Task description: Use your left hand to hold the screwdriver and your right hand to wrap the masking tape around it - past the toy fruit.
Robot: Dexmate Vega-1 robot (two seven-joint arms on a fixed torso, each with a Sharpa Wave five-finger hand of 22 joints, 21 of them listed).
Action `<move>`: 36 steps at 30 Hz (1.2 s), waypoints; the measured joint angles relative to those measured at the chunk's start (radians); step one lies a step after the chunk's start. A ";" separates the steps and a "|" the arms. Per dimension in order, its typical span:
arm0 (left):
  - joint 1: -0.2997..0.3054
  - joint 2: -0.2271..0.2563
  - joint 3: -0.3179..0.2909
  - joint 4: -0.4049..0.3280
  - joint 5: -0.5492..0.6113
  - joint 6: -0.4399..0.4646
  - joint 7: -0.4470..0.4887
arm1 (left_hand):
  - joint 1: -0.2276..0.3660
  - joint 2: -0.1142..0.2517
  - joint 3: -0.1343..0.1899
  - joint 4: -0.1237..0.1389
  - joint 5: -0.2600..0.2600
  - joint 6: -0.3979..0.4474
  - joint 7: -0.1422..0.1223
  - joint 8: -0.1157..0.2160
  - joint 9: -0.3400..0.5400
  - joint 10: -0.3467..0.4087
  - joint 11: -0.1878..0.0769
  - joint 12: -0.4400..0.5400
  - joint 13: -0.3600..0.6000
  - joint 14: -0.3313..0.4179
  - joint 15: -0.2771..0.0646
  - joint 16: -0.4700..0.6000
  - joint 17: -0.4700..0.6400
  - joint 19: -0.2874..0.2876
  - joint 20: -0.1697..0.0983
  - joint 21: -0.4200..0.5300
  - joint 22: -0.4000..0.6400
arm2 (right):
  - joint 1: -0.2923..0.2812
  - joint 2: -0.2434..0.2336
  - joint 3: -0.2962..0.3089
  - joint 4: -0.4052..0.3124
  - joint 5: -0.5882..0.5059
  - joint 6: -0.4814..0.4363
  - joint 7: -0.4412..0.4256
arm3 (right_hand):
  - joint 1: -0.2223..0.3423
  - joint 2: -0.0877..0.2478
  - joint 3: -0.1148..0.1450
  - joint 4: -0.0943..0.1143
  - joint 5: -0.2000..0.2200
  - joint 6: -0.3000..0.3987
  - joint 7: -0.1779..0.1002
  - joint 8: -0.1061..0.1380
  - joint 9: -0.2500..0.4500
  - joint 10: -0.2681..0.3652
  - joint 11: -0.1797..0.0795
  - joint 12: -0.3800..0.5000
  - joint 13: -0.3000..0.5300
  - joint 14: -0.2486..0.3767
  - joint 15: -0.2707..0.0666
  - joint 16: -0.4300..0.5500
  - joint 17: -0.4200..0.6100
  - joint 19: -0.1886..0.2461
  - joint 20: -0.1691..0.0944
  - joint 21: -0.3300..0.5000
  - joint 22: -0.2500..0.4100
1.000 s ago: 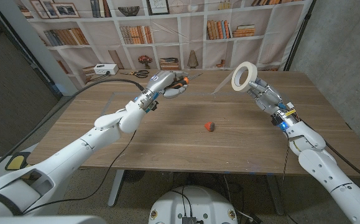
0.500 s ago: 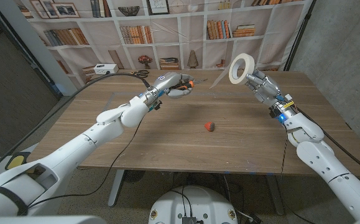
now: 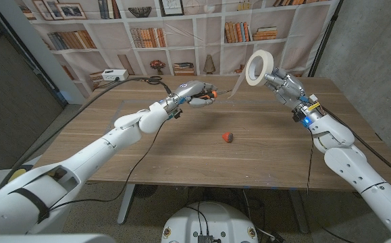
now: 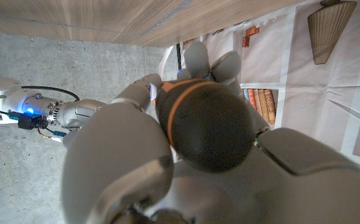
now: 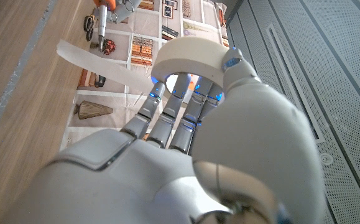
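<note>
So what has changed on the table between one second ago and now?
The left hand, holding the screwdriver, moved toward the right hand. The right hand carried the tape roll toward the left hand, so the two are closer. The tape strip still hangs from the roll with its other end free. The toy fruit stayed in place.

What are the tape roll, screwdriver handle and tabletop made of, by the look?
Tape roll: matte cream, paper-like masking tape; a thin translucent strip trails off it.
Screwdriver handle: dark with an orange band, smooth dull sheen; probably plastic or rubber, can't tell which.
Table: brown with visible grain; wood or wood-look laminate, satin finish.
</note>
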 measured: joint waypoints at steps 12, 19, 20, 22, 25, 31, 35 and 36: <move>-0.062 -0.052 0.039 0.120 0.009 -0.061 0.007 | 0.000 0.000 0.000 0.000 0.000 0.000 0.000 0.000 -0.001 0.000 0.000 0.000 -0.001 0.000 0.000 0.001 0.003 0.000 0.000 -0.001 0.001 | 0.016 -0.028 -0.008 -0.035 -0.011 -0.027 -0.034 | 0.000 0.000 0.007 -0.007 0.000 -0.001 0.002 0.000 0.000 0.006 0.006 0.002 0.000 0.011 -0.001 -0.004 0.008 0.000 0.000 0.008 0.000; -0.092 -0.072 0.056 0.173 0.019 -0.074 0.021 | 0.000 0.000 0.000 0.000 -0.001 0.000 0.000 0.000 -0.001 0.000 0.000 0.000 -0.001 0.000 0.000 0.001 0.005 0.000 0.000 -0.005 0.000 | 0.026 -0.037 -0.016 -0.048 -0.020 -0.032 -0.047 | 0.000 0.000 0.010 -0.010 -0.001 -0.003 0.004 0.000 0.000 0.006 0.006 0.002 0.000 0.011 -0.001 -0.007 0.015 -0.005 0.005 0.015 -0.005; -0.092 -0.072 0.056 0.173 0.022 -0.074 0.024 | 0.000 0.000 0.000 0.000 -0.001 0.000 0.000 0.000 0.000 0.000 0.000 0.000 -0.001 0.000 0.000 0.001 0.005 0.000 0.000 -0.005 0.000 | 0.024 -0.039 -0.015 -0.052 -0.020 -0.032 -0.048 | 0.000 0.000 0.011 -0.011 -0.001 -0.003 0.004 0.000 0.000 0.006 0.006 0.002 0.000 0.011 0.000 -0.007 0.015 -0.005 0.005 0.015 -0.005; -0.100 -0.076 0.060 0.185 0.026 -0.075 0.031 | 0.000 0.000 0.000 0.000 -0.001 0.000 0.000 -0.001 0.000 0.000 0.000 0.000 -0.001 0.000 0.000 0.001 0.005 0.000 0.000 -0.005 0.001 | 0.015 -0.042 -0.010 -0.060 -0.021 -0.031 -0.055 | 0.000 0.000 0.011 -0.011 -0.001 -0.003 0.004 0.003 0.000 0.006 0.006 0.002 0.000 0.011 0.000 -0.008 0.016 -0.005 0.005 0.019 -0.005; -0.106 -0.080 0.063 0.194 0.033 -0.075 0.041 | 0.000 0.000 0.000 0.000 -0.001 0.000 0.000 -0.001 0.000 -0.001 0.001 -0.001 -0.001 0.000 0.000 0.001 0.005 0.000 0.000 -0.005 -0.001 | -0.003 -0.046 0.002 -0.072 -0.021 -0.027 -0.067 | 0.000 0.000 0.014 -0.014 -0.004 -0.003 0.004 0.006 0.000 0.010 0.010 0.002 0.000 0.020 -0.002 -0.010 0.016 -0.002 0.009 0.026 -0.005; -0.122 -0.091 0.072 0.221 0.048 -0.074 0.080 | 0.000 0.000 0.000 0.000 -0.001 0.000 0.000 -0.003 0.000 -0.002 0.002 -0.001 0.000 0.000 0.000 0.001 0.002 0.000 0.000 -0.005 -0.002 | -0.064 -0.065 0.039 -0.116 -0.018 -0.024 -0.087 | 0.000 0.000 0.020 -0.020 -0.001 -0.004 0.006 0.006 0.000 0.013 0.013 0.002 0.000 0.025 0.000 -0.002 0.012 -0.001 0.019 0.031 -0.005; -0.131 -0.099 0.077 0.237 0.054 -0.074 0.100 | 0.000 0.000 0.000 0.000 -0.002 0.000 0.000 -0.004 0.000 -0.002 0.002 -0.001 -0.001 0.000 0.000 0.001 0.001 0.000 0.000 -0.005 -0.002 | -0.107 -0.075 0.065 -0.140 -0.022 -0.021 -0.104 | 0.000 0.000 0.021 -0.021 0.000 -0.004 0.005 0.006 0.000 0.013 0.013 0.002 0.000 0.027 -0.002 -0.002 0.009 -0.001 0.019 0.036 -0.009; -0.132 -0.100 0.078 0.240 0.055 -0.074 0.105 | 0.001 0.000 0.000 0.000 -0.003 0.000 0.000 -0.004 0.000 -0.002 0.002 -0.001 -0.003 0.000 0.000 0.001 0.000 0.000 0.000 -0.005 -0.002 | -0.117 -0.076 0.072 -0.146 -0.022 -0.021 -0.106 | 0.000 0.000 0.021 -0.021 0.000 -0.004 0.005 0.006 0.000 0.013 0.013 0.002 0.000 0.031 -0.002 -0.002 0.009 -0.001 0.019 0.038 -0.010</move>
